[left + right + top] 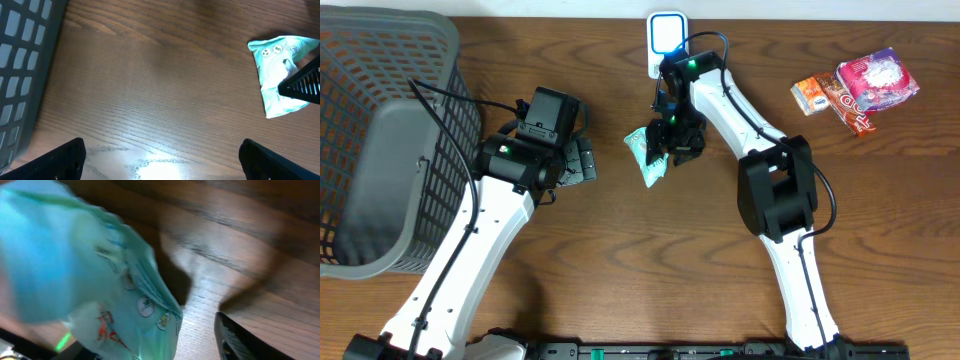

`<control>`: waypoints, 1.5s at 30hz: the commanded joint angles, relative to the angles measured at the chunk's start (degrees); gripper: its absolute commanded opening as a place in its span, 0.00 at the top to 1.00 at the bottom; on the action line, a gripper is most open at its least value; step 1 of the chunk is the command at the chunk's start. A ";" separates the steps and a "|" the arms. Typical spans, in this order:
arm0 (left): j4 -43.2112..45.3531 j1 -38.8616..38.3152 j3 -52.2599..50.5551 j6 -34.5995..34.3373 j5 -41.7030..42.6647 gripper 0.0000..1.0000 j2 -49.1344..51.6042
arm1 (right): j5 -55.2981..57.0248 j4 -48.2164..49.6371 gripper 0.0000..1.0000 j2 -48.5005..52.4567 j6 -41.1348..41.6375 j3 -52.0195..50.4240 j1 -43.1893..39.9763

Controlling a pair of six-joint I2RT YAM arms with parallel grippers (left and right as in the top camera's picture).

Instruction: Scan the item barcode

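The item, a teal snack packet (648, 158) with small cartoon prints, lies on the wooden table near the middle. My right gripper (672, 140) hangs over its right side. In the right wrist view the packet (100, 270) fills the left and is blurred, and my right gripper (155, 347) is open: bare wood shows between the packet and the right finger (235, 340). No barcode shows. My left gripper (582, 160) stands open to the packet's left, with nothing between its fingers. In the left wrist view the packet (277, 70) lies at far right, ahead of the left gripper (162, 160).
A white and blue device (666, 38) stands at the back edge behind the right arm. A grey plastic basket (380, 150) with slotted sides fills the left side, close to the left arm. Orange and pink snack packs (860, 85) lie at the back right.
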 commanded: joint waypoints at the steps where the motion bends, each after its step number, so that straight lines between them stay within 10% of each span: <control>1: -0.37 0.09 0.57 -0.74 -0.76 0.02 0.00 | 1.97 -0.09 0.21 -3.65 -0.96 -0.33 -0.59; 6: -0.37 0.09 0.57 -0.74 -0.76 0.02 0.00 | 1.97 -0.70 0.01 -9.68 -1.18 -0.31 -0.70; 45: -0.37 0.09 0.57 -0.74 -0.76 0.02 0.00 | 4.52 5.05 0.02 -14.12 0.44 -0.48 -0.35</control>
